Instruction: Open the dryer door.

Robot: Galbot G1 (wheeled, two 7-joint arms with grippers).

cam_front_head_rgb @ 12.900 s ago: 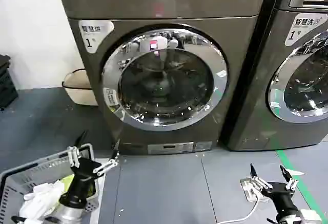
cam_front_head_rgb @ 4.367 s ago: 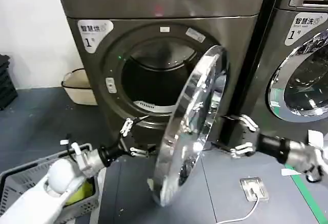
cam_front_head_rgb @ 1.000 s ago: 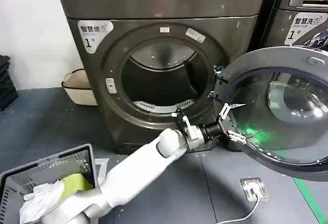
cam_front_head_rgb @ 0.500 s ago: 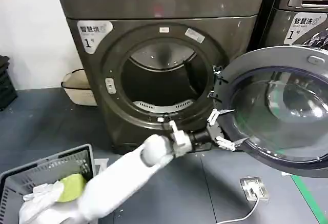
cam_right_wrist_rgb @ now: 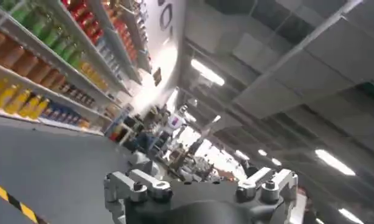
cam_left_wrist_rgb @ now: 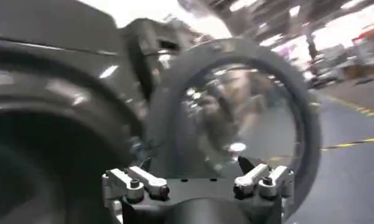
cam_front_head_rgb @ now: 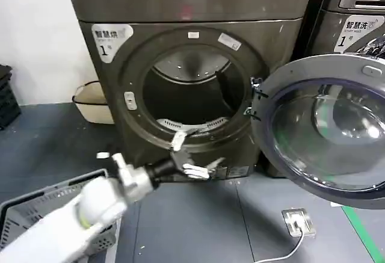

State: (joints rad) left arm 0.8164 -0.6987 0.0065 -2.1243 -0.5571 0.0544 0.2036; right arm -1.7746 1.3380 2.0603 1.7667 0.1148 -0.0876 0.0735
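Two machines stand side by side, and the dryer with the white badge marked 1 has its mouth wide open. The dryer door hangs off its hinge on the right, swung far enough round that the grey plastic rim and bulging glass of its back face the room, covering most of the second machine behind it. That looks as open as it needs to be, so I'd judge the job finished.

The left hand sits low before the drum opening, well apart from the door, fingers spread and gripping nothing; from its own camera the door's back shows beyond the open fingertips. The right hand is pointed up toward ceiling lights and shelving, fingers also spread and empty, idle.
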